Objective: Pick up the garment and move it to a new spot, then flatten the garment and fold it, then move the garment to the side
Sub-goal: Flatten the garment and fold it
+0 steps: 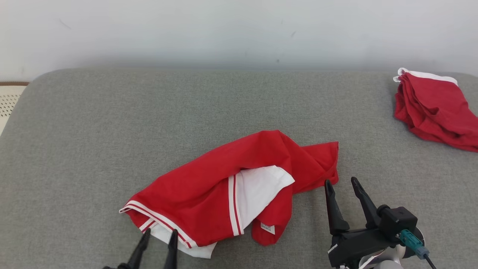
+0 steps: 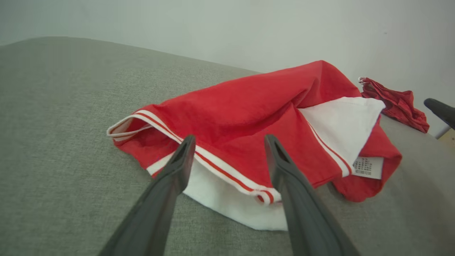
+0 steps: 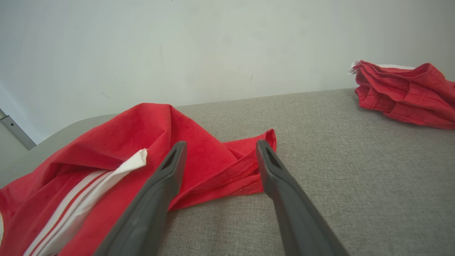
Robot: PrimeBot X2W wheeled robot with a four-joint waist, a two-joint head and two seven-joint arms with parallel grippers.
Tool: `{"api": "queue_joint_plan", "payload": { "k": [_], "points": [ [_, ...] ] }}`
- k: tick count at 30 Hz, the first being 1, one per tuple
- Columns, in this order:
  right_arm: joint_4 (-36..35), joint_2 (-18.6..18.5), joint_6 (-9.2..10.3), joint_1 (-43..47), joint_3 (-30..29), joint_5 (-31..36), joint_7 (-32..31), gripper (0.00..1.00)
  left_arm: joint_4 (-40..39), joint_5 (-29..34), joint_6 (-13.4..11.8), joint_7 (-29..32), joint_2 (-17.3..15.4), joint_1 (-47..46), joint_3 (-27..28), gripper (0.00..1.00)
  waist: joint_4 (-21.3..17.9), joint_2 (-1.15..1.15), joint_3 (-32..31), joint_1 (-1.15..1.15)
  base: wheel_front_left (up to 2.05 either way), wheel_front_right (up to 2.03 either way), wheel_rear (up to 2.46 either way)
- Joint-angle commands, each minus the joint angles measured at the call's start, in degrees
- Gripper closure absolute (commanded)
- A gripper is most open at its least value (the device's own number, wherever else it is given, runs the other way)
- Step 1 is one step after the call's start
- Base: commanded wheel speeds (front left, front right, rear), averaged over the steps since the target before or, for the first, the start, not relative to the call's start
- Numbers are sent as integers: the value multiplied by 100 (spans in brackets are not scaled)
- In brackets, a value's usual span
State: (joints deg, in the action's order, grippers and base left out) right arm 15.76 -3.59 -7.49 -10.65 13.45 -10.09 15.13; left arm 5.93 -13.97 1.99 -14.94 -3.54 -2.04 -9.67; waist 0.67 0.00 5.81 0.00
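A: Nearest item: left claw (image 1: 160, 233), cut by the bottom edge of the head view just below its fingertips. Fingers wide apart, nothing gripped.
B: Contact?
A: Tips sit at the striped hem (image 2: 220, 167) of the garment (image 1: 209, 183), over its white edge. The left wrist view has the two fingers straddling that hem. Touching or just above the cloth: cannot tell.
B: Right claw (image 1: 341, 183)?
A: Also spread wide, empty. Tips are just beside the garment's right-hand corner. Its own wrist view puts that folded red corner between the fingers. Contact: cannot tell.
B: Garment position?
A: Crumpled, near the front middle of the table (image 1: 112, 123), between the two claws. Red, with a white panel (image 1: 261, 186) turned out and a care label (image 1: 267, 228) at the lower fold. Label print is too small to read.
B: Anything else cut off?
A: A second red garment (image 1: 435, 108) lies bunched at the far right, well apart, cropped by the frame edge. A cream perforated object (image 1: 9, 99) is at the left edge; cannot identify.
B: Surface, room?
A: Table is covered in grey woven fabric, with a rounded corner. Plain pale wall (image 1: 239, 30) behind, with a few small marks.
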Motion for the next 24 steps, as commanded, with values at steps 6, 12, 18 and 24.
{"api": "queue_joint_plan", "payload": {
  "k": [6, 12, 18, 24],
  "points": [
    [12, -64, -1, -53, 36, -62, 2, 0, 458, 73, 176, -34, 40, 10, -382, 0, -168, 0, 79, 0, 0, 0, 0],
    [9, -71, -1, -78, 38, -42, 2, 0, 761, 20, 158, -34, 54, -157, -490, 0, -308, 0, 101, 0, 0, 0, 0],
    [16, -65, -1, -87, 47, -23, 2, 0, 1023, 30, 150, -34, 59, -270, -500, 0, -400, 0, 99, 0, 0, 0, 0],
    [32, -80, -1, -80, 51, -25, 2, 0, 1253, -31, 122, -34, 61, -412, -478, 100, -449, 0, 74, 0, 0, 0, 0]
  ]
}}
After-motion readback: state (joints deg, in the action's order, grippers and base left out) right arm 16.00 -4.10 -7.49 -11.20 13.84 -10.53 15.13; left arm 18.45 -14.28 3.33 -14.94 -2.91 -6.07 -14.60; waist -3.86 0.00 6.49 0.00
